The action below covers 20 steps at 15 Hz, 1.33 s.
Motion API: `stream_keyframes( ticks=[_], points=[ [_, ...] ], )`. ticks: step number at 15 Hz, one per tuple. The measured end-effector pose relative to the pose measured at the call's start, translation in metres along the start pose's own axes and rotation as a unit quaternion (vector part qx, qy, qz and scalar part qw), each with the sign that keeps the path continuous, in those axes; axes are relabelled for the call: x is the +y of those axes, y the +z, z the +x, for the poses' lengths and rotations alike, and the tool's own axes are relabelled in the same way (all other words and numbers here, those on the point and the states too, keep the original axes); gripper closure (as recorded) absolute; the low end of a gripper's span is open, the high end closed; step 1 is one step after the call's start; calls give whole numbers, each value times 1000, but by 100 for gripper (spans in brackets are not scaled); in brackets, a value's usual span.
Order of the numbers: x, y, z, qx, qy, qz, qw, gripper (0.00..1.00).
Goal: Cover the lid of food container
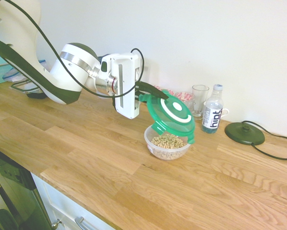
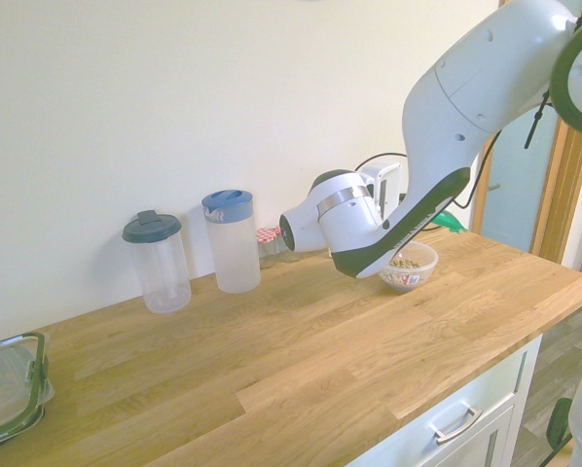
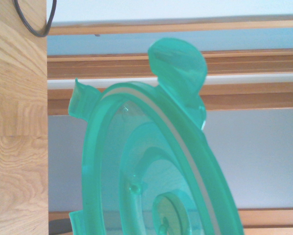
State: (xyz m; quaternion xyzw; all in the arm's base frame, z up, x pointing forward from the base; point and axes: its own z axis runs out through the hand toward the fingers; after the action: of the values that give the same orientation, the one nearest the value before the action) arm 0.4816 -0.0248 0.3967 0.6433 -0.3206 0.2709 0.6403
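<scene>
My gripper [image 1: 148,94] is shut on the rim of the round green lid [image 1: 171,116], which has a white ring and white centre. The lid hangs tilted, its lower edge just above the far rim of the food container [image 1: 168,141], a small clear round bowl of tan cereal rings on the wooden counter. In the second exterior view the arm hides most of the lid [image 2: 445,223], and the food container [image 2: 409,266] peeks out beside the arm. The wrist view is filled by the lid's [image 3: 151,166] green underside.
Behind the bowl stand a clear glass [image 1: 199,100], a "hint" water bottle [image 1: 212,115], red-checked jars [image 1: 184,98] and a black round base [image 1: 244,132]. Two clear jugs [image 2: 231,240] stand by the wall. A black-rimmed rectangular container [image 2: 7,389] sits at the counter's far end.
</scene>
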Motion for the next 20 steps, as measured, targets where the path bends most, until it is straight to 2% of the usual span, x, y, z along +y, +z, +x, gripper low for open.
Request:
stream_keyframes(
  ticks=[10,18,19,20],
  points=[
    [-53,-14,-8,11,-10,19,1000,100],
    [-62,-13,-11,9,-17,12,1000,100],
    [-62,-16,-10,10,-15,13,1000,0],
    [-62,-18,-9,10,-14,15,1000,0]
  ],
)
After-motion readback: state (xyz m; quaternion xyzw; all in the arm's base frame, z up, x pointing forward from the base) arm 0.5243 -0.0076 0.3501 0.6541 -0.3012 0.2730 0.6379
